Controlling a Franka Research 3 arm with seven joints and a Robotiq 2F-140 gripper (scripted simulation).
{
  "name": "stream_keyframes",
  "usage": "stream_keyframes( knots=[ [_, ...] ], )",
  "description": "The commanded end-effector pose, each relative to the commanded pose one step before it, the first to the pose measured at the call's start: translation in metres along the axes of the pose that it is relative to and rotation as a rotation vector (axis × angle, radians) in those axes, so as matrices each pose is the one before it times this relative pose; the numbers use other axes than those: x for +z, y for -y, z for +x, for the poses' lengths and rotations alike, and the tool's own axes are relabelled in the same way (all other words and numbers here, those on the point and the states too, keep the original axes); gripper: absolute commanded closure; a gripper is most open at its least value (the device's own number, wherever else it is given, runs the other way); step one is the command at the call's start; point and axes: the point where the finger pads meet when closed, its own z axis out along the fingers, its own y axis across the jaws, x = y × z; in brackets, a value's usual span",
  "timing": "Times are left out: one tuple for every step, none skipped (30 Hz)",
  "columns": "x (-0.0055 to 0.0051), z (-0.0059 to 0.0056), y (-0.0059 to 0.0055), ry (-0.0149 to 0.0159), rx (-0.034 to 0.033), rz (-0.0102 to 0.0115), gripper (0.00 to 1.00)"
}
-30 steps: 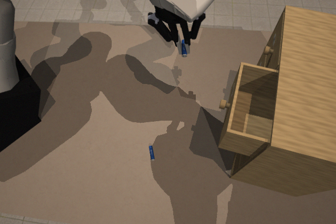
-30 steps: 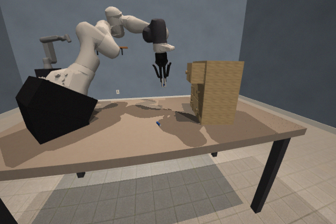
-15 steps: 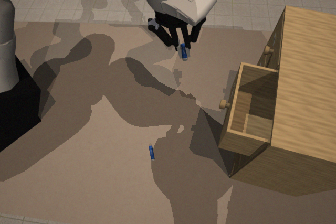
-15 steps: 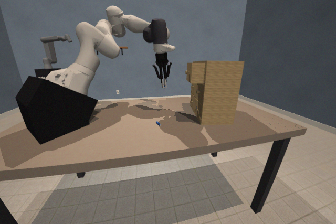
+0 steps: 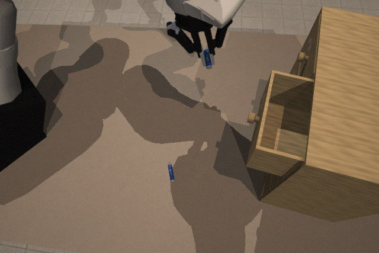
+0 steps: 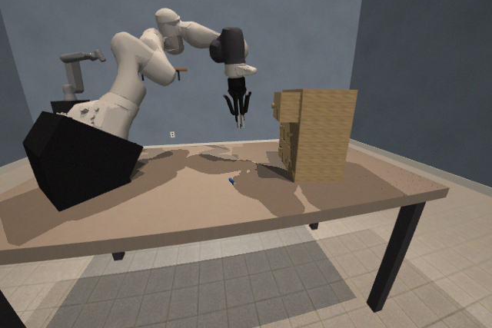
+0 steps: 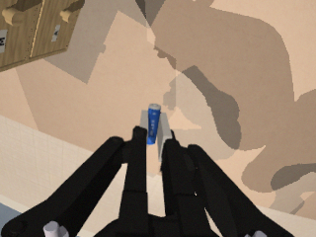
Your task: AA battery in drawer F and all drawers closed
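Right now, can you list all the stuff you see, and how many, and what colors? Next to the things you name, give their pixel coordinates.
battery (image 5: 208, 58) (image 7: 153, 123): 1, blue, up between the fingers
other battery (image 5: 170, 172) (image 6: 231, 180): 1, blue, lying on the table
table (image 5: 137, 189) (image 6: 191, 205): 1, tan, under the chest
chest (image 5: 346, 90) (image 6: 325, 137): 1, light wood, on the table
open drawer (image 5: 266, 159) (image 6: 290, 106): 1, light wood, high on the chest's front
walls: blue, around the room
floor: pale tiles, below the table
robot arm (image 6: 127, 54): 1, white and black, over the table
fingers (image 5: 205, 51) (image 6: 240, 120): 2, gray tips, shut on the first battery
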Motion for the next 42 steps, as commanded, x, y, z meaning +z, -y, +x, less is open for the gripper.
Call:
stream_keyframes(
  knots=[
    [-0.00041, 0.00098, 0.0002, -0.00251, -0.01417, -0.0015, 0.94],
    [0.00178, 0.0118, -0.00268, -0.00797, -0.10757, -0.00717, 0.94],
    [0.0, 0.0, 0.0, 0.0, 0.0, 0.0, 0.94],
    [0.0, 0.0, 0.0, 0.0, 0.0, 0.0, 0.94],
    [0.0, 0.0, 0.0, 0.0, 0.0, 0.0, 0.94],
    [0.0, 0.0, 0.0, 0.0, 0.0, 0.0, 0.94],
    [0.0, 0.0, 0.0, 0.0, 0.0, 0.0, 0.94],
    [0.0, 0.0, 0.0, 0.0, 0.0, 0.0, 0.94],
    [0.0, 0.0, 0.0, 0.0, 0.0, 0.0, 0.94],
    [0.0, 0.0, 0.0, 0.0, 0.0, 0.0, 0.94],
    [0.0, 0.0, 0.0, 0.0, 0.0, 0.0, 0.94],
    [0.0, 0.0, 0.0, 0.0, 0.0, 0.0, 0.94],
    [0.0, 0.0, 0.0, 0.0, 0.0, 0.0, 0.94],
    [0.0, 0.0, 0.0, 0.0, 0.0, 0.0, 0.94],
    [0.0, 0.0, 0.0, 0.0, 0.0, 0.0, 0.94],
    [0.0, 0.0, 0.0, 0.0, 0.0, 0.0, 0.94],
    [0.0, 0.0, 0.0, 0.0, 0.0, 0.0, 0.94],
    [0.0, 0.0, 0.0, 0.0, 0.0, 0.0, 0.94],
    [0.0, 0.0, 0.0, 0.0, 0.0, 0.0, 0.94],
    [0.0, 0.0, 0.0, 0.0, 0.0, 0.0, 0.94],
    [0.0, 0.0, 0.0, 0.0, 0.0, 0.0, 0.94],
    [0.0, 0.0, 0.0, 0.0, 0.0, 0.0, 0.94],
    [0.0, 0.0, 0.0, 0.0, 0.0, 0.0, 0.94],
    [0.0, 0.0, 0.0, 0.0, 0.0, 0.0, 0.94],
    [0.0, 0.0, 0.0, 0.0, 0.0, 0.0, 0.94],
    [0.0, 0.0, 0.0, 0.0, 0.0, 0.0, 0.94],
    [0.0, 0.0, 0.0, 0.0, 0.0, 0.0, 0.94],
    [0.0, 0.0, 0.0, 0.0, 0.0, 0.0, 0.94],
    [0.00211, 0.01149, -0.00453, -0.00809, -0.10415, -0.00936, 0.94],
    [0.0, 0.0, 0.0, 0.0, 0.0, 0.0, 0.94],
    [0.0, 0.0, 0.0, 0.0, 0.0, 0.0, 0.94],
    [0.0, 0.0, 0.0, 0.0, 0.0, 0.0, 0.94],
    [0.0, 0.0, 0.0, 0.0, 0.0, 0.0, 0.94],
    [0.0, 0.0, 0.0, 0.0, 0.0, 0.0, 0.94],
    [0.0, 0.0, 0.0, 0.0, 0.0, 0.0, 0.94],
    [0.0, 0.0, 0.0, 0.0, 0.0, 0.0, 0.94],
    [0.0, 0.0, 0.0, 0.0, 0.0, 0.0, 0.94],
    [0.0, 0.0, 0.0, 0.0, 0.0, 0.0, 0.94],
    [0.0, 0.0, 0.0, 0.0, 0.0, 0.0, 0.94],
    [0.0, 0.0, 0.0, 0.0, 0.0, 0.0, 0.94],
    [0.0, 0.0, 0.0, 0.0, 0.0, 0.0, 0.94],
    [0.0, 0.0, 0.0, 0.0, 0.0, 0.0, 0.94]
  ],
)
